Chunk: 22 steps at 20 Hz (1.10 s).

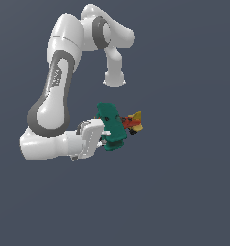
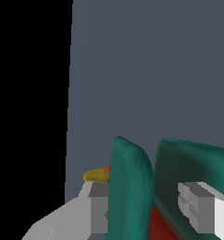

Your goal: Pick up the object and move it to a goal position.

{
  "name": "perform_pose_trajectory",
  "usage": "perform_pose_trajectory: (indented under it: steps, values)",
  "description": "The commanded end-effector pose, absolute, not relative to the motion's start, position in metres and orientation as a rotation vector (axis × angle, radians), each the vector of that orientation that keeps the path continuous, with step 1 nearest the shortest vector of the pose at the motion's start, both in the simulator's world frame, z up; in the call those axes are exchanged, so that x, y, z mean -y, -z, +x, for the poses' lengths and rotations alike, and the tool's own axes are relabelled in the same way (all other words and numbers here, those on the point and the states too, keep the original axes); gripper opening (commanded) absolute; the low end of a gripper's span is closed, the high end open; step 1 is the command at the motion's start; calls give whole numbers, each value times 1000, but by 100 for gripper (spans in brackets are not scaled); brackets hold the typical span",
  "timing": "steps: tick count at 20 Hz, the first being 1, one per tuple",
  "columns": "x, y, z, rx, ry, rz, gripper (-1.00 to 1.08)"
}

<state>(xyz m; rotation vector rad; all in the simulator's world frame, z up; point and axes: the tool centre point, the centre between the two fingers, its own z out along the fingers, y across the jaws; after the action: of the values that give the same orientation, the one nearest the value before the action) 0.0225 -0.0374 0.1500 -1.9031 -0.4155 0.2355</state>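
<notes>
My tool is open around part of the toy plane, one finger outside a teal wing, the other against the second wing. The plane is just below my arm's base.

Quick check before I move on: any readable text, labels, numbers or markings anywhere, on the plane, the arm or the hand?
Only on the arm, in the exterior view.
The toy biplane has plain teal wings, red body and yellow parts, with no lettering.
The arm is white and grey, with a printed marking on a grey band.
The hand, with a finger either side of a wing, carries no label.
</notes>
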Motion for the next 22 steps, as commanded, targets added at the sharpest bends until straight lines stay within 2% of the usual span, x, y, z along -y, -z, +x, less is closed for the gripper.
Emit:
perform_pose_trajectory:
  steps: [1,12,22]
  values:
    - [39,-150,23,417,-227,-1894,28]
    - [22,-149,25,425,-236,-1863,28]
    - [30,-150,26,428,-200,-1815,28]
